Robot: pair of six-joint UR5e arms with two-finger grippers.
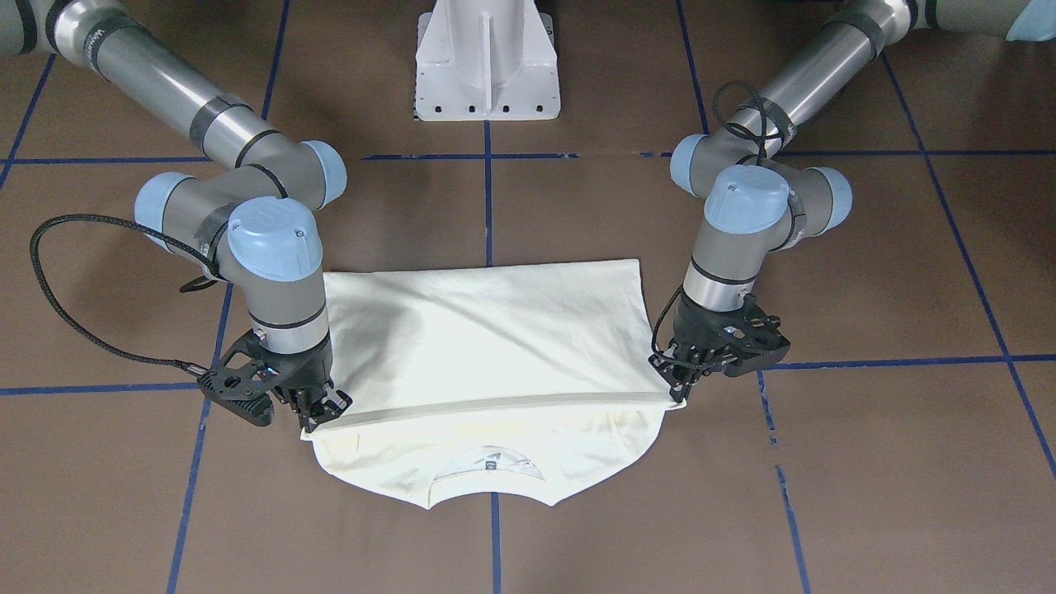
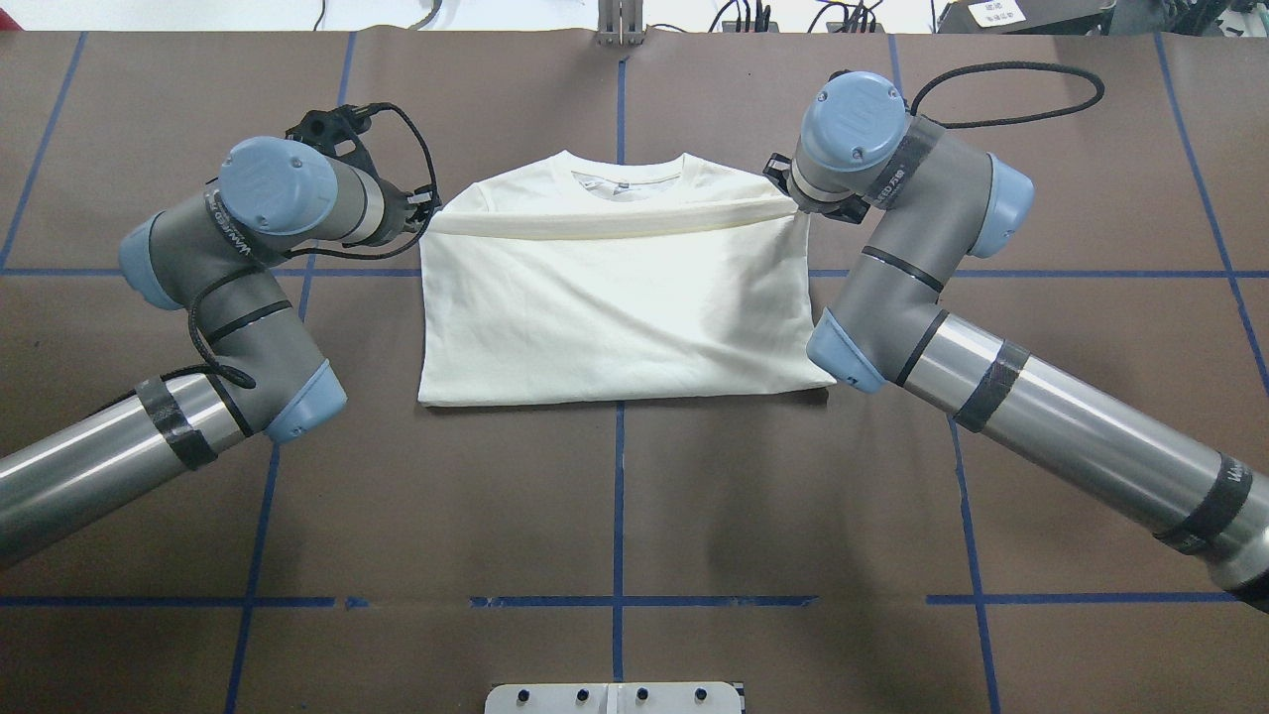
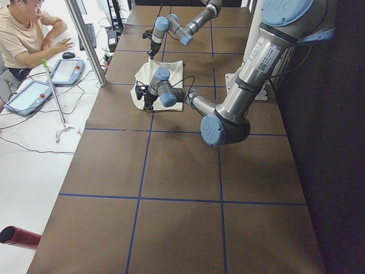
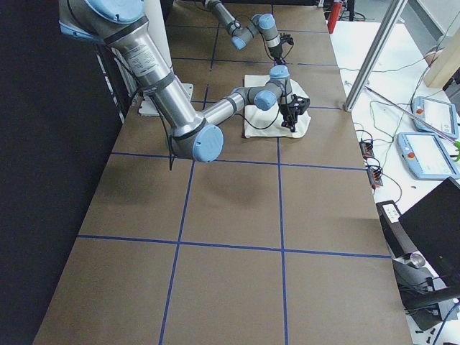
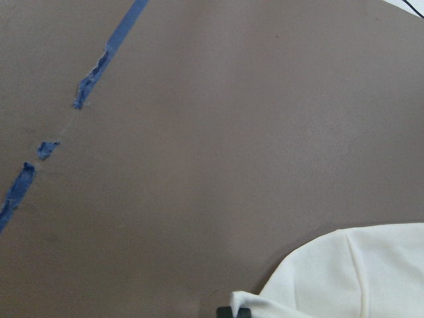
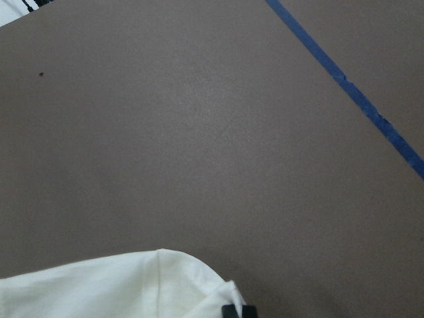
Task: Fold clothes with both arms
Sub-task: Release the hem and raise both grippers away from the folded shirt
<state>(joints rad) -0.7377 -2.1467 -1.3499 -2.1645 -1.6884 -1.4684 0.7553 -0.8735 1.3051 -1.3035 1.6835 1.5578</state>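
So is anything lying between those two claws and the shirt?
No, nothing visible does. The left gripper and the right gripper each pinch a corner of the folded-over edge of the shirt.

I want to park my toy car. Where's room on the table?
The big bare table between the folded edge of the shirt and the white base is free. It's crowded at the collar end, where the left gripper and right gripper pinch the hem, and beside the shirt, where the left arm and right arm bend.
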